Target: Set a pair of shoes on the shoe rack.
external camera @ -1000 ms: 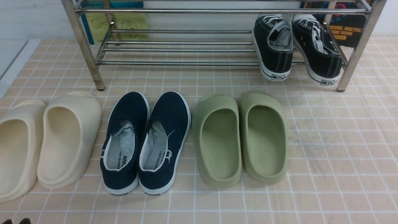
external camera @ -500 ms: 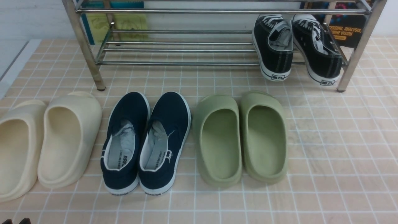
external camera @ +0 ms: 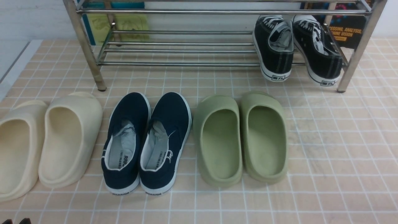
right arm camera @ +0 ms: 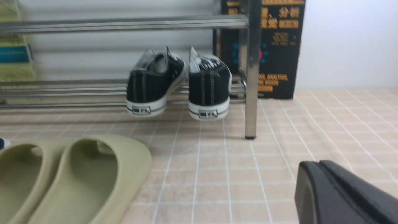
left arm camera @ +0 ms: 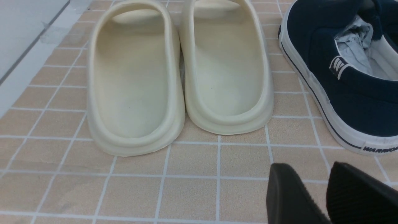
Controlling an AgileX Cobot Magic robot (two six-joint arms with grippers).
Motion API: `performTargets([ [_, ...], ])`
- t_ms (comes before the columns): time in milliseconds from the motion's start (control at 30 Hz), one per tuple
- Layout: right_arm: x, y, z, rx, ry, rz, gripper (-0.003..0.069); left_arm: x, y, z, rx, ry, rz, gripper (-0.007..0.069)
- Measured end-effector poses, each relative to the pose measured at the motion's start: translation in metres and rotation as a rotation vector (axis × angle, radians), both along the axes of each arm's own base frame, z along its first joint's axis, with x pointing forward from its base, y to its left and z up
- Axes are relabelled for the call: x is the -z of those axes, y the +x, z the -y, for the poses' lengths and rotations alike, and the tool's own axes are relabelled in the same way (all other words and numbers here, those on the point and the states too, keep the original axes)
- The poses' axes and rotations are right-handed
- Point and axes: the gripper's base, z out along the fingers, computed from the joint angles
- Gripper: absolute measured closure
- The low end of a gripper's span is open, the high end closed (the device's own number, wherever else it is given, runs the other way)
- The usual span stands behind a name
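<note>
The two black lace-up sneakers (external camera: 273, 46) (external camera: 320, 53) sit side by side at the right end of the steel shoe rack's (external camera: 186, 11) lower shelf, with their heels hanging over the front bar. They also show in the right wrist view (right arm camera: 154, 84) (right arm camera: 209, 90), next to the rack's leg (right arm camera: 252, 68). My left gripper (left arm camera: 309, 168) is open and empty, low over the tiles in front of the cream clogs; its tips show at the front view's bottom left (external camera: 15, 221). My right gripper (right arm camera: 315, 165) is shut and empty, over bare tiles well short of the rack.
Three pairs stand in a row in front of the rack: cream clogs (external camera: 70, 137), navy slip-ons (external camera: 146, 140) and green clogs (external camera: 239, 137). A black box with orange print (external camera: 345, 28) and a yellow-green book (external camera: 124, 23) stand behind the rack.
</note>
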Motion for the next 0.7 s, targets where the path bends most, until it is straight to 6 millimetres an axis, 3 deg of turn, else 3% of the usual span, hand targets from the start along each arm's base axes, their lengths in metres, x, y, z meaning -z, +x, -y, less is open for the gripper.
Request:
performTargets([
  [233, 0.026, -0.004, -0.001, -0.004, 0.031, -0.286, 0.0648, 0.000, 0.000, 0.000, 0.000, 0.000, 0.000, 0.0384],
  [700, 0.026, -0.005, -0.002, -0.009, 0.058, -0.312, 0.0642, 0.000, 0.000, 0.000, 0.000, 0.000, 0.000, 0.0384],
])
